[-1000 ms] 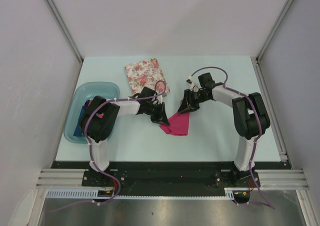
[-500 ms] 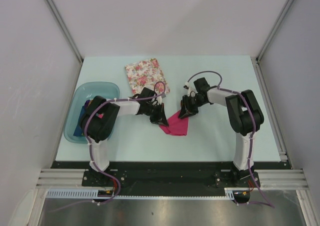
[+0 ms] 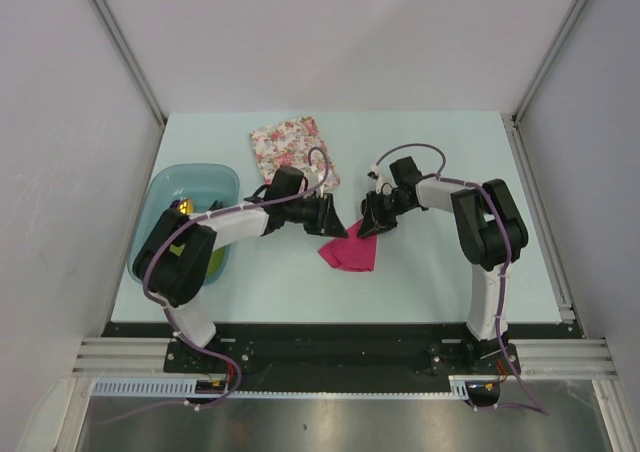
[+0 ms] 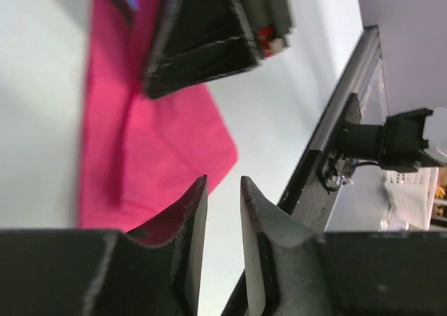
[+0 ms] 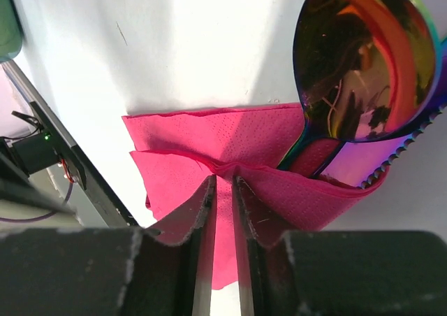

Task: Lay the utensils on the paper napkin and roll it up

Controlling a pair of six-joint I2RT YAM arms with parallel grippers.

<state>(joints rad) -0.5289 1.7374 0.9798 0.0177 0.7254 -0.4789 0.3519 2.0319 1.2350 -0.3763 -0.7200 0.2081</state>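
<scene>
We judge the job to be about halfway. The utensils (image 5: 349,85) already lie on the paper napkin (image 3: 350,254), which sits on the pale table (image 3: 450,272) between the two arms. The sheet is folded over them at least once, but it is a loose, flat fold and not yet a roll. What remains, as far as we can see, is to wrap the napkin tight around the handles and finish the roll. The right claw (image 5: 223,184) is at the napkin's far edge. Its jaws are drawn almost together and appear to pinch a raised ridge of the pink paper, with creases running in toward the tips. The left claw (image 4: 223,184) hovers just off the napkin's left side. Its jaws show a narrow gap with nothing in it. The napkin is matte magenta tissue, finely embossed, soft enough to buckle and tent where it is gathered. The spoon (image 5: 363,57) pokes out of the napkin's open end. Its bowl is a polished mirror running orange to purple, hard and slick. Beside it we see a serrated blade (image 5: 399,152) in the same iridescent metal, and the handles are hidden under the fold. Beyond the napkin to the far left lies a floral napkin (image 3: 292,150), and well to the left stands a translucent teal tub (image 3: 160,187).
</scene>
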